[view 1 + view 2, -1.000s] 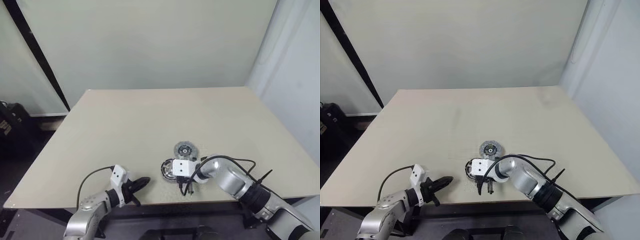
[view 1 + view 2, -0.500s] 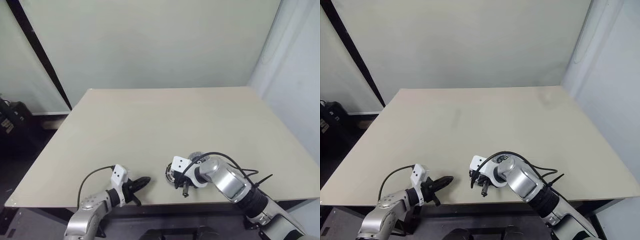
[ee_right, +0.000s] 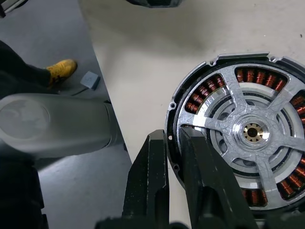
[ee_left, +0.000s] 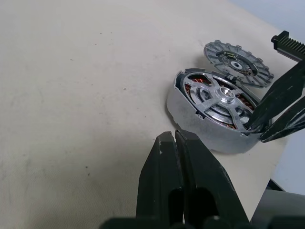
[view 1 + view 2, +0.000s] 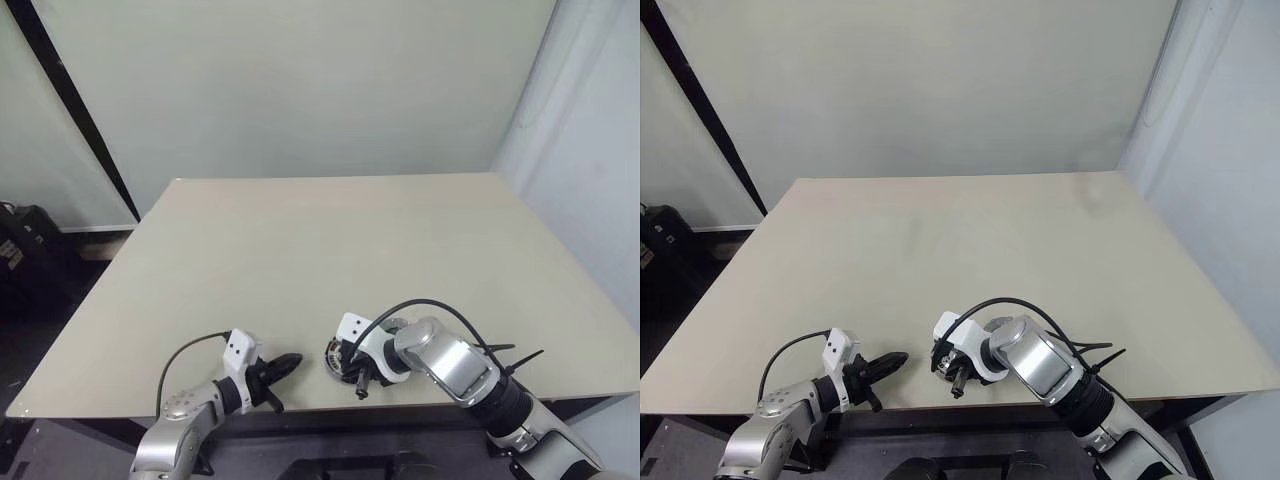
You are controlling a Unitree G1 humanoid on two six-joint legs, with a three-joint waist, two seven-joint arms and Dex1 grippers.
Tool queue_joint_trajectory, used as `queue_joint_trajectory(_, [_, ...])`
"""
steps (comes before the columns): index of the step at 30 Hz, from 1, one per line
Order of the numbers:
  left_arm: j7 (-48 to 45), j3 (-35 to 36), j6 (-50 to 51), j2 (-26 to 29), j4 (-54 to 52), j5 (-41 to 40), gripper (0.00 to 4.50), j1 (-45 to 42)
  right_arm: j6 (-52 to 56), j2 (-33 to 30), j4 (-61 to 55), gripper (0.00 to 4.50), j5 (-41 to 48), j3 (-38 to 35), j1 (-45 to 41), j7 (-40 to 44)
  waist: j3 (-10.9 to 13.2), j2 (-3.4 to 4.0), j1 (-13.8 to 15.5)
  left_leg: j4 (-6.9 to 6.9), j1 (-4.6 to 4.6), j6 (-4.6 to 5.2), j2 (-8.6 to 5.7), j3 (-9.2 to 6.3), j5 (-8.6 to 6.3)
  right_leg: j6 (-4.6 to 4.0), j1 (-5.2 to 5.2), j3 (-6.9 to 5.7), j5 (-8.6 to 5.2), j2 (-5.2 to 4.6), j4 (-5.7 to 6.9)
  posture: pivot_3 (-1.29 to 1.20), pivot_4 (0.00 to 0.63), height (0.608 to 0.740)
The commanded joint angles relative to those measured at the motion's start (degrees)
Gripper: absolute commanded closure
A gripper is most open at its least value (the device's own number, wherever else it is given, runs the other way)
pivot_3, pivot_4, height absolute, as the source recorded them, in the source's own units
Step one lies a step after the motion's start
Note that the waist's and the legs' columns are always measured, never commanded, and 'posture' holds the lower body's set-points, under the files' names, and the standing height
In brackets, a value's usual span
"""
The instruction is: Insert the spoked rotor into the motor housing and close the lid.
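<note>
Low in the frame near the bench (image 5: 300, 250) edge, the right gripper (image 3: 174, 157) pinched the rim of the rigid, weighty-looking motor housing (image 4: 209, 114) holding the spoked rotor (image 3: 252, 133), the left gripper (image 4: 178, 157) clenched empty, the lid (image 4: 238, 57) just behind.

I count one motor housing (image 4: 209, 119), one spoked rotor (image 4: 220, 98) sitting in it, and one lid (image 4: 238, 63) lying apart on the one table (image 5: 300, 240). Two grippers: left (image 4: 177, 143), right (image 3: 174, 143). One yellow shoe (image 3: 61, 70) on the floor.
</note>
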Motion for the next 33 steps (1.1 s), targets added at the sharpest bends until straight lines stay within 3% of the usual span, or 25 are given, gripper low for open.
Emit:
queue_joint_trajectory(1, [-0.21,-0.25,-0.59,0.08,-0.73,0.01,4.50,-0.92,-2.57,-0.51,-3.34,3.71,1.62,2.19,-0.07,-0.11,0.00,0.00,-0.04,0.00,0.00,0.00,0.00,0.00,0.00,0.00,0.00,0.00,0.00,0.00,0.00,0.00,0.000,0.740])
queue_joint_trajectory(12, [-0.53,-0.34,-0.41,0.17,-0.58,-0.03,4.50,-1.21,-0.72,-1.74,-10.81,0.04,6.50,-1.29,-0.32,-2.89,0.01,0.00,0.04,0.07,-0.02,0.00,0.00,-0.01,0.01,0.00,0.02,0.00,0.00,-0.01,0.00,0.00,0.000,0.740])
queue_joint_trajectory(16, [-0.37,-0.06,-0.44,0.13,-0.83,-0.18,4.50,-0.94,-1.23,-1.30,-13.10,0.04,7.01,-5.71,1.11,-7.14,0.00,0.00,0.05,0.08,-0.03,0.00,0.00,-0.01,0.01,0.00,0.01,0.00,0.00,-0.01,0.00,0.00,0.000,0.740])
queue_joint_trajectory(21, [-0.21,1.25,-0.73,0.32,-1.55,-0.95,4.50,0.66,-5.83,-1.19,-12.15,0.04,6.39,-16.79,3.96,-15.13,0.00,-0.01,0.20,0.08,-0.05,0.00,-0.01,0.02,0.00,0.00,0.00,0.02,0.00,-0.02,-0.01,0.00,0.000,0.740])
queue_joint_trajectory(26, [-0.08,2.10,-0.72,0.44,-2.04,-1.55,4.50,1.50,-13.23,-4.68,-8.28,0.04,4.26,-23.08,7.18,-20.45,0.01,-0.01,0.31,0.07,-0.08,0.00,-0.02,0.03,0.00,0.00,0.01,0.01,0.00,-0.03,-0.02,0.00,0.000,0.740])
queue_joint_trajectory(33, [-0.11,2.82,-0.32,0.77,-2.34,-2.14,4.50,1.24,-22.82,-12.63,0.18,0.04,-2.51,-23.05,9.58,-24.06,0.02,0.00,0.27,0.08,-0.08,0.01,-0.02,0.11,0.01,-0.11,0.02,0.04,-0.06,-0.04,-0.04,0.00,0.000,0.740])
